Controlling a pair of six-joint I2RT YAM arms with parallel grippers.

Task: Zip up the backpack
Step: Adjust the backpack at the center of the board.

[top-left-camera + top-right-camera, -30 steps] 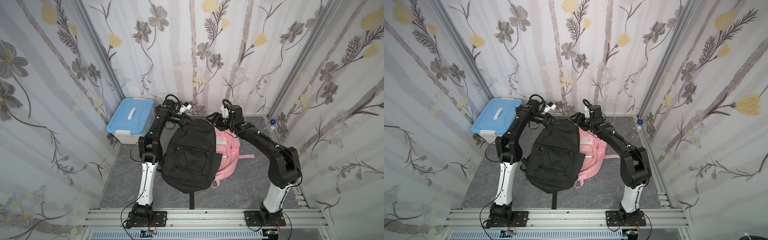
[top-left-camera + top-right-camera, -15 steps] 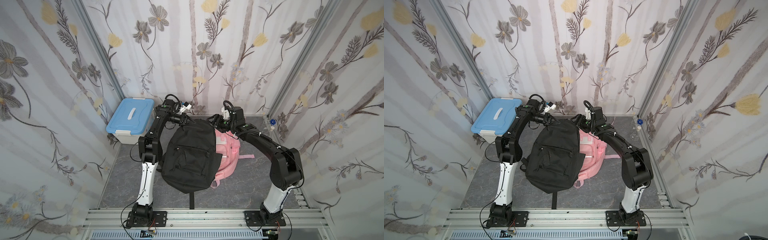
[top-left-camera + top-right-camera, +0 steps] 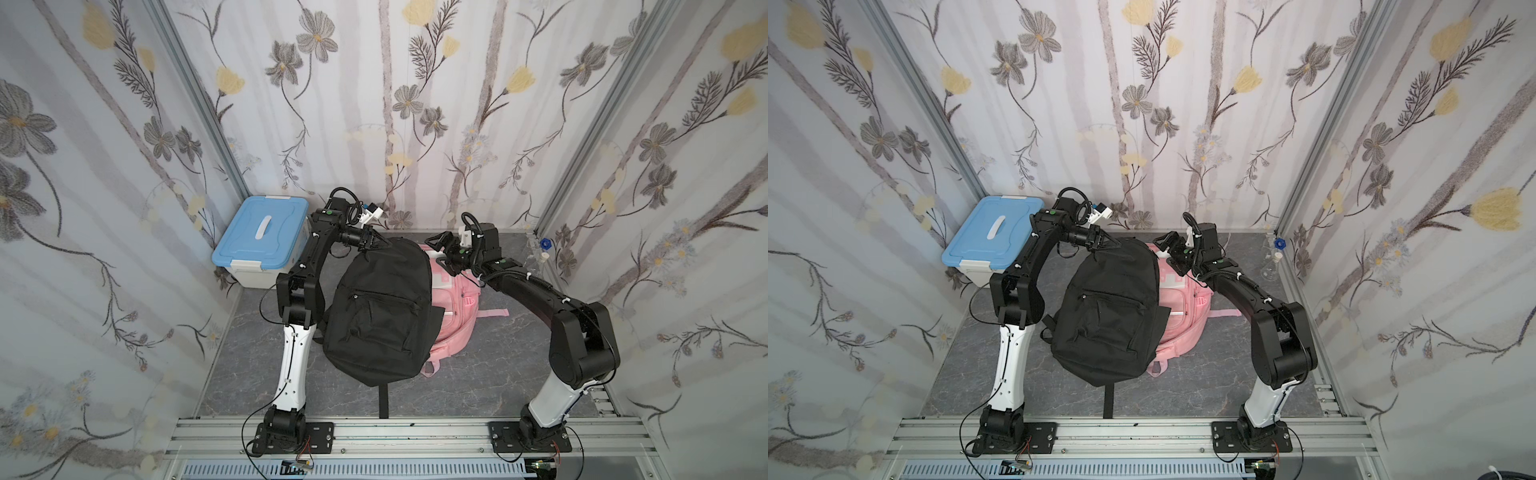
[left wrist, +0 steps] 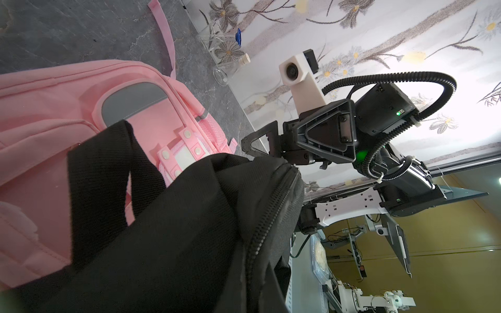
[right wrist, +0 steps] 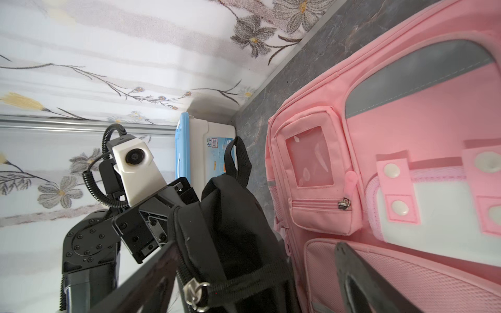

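The black backpack (image 3: pixel 380 316) hangs upright in both top views, and my left gripper (image 3: pixel 374 242) is shut on the fabric at its top left corner. The black backpack's zip (image 4: pixel 271 216) runs over the top with its teeth meshed where I see them. A metal zip slider (image 5: pixel 195 294) with a black webbing pull sits between the fingers of my right gripper (image 5: pixel 254 284), which stands open and grips nothing. That gripper (image 3: pixel 442 253) is at the bag's top right corner. My left gripper's own jaws are hidden by black fabric in the left wrist view.
A pink backpack (image 3: pixel 455 307) lies flat under and right of the black one. A blue-lidded white box (image 3: pixel 262 241) stands at the back left, beside my left arm. Glass flasks (image 3: pixel 542 253) stand in the back right corner. A metal rail (image 3: pixel 395 432) runs along the front.
My right gripper has opened wider and drawn slightly to the right, away from the bag's top. My left gripper and the black backpack have stayed where they were.
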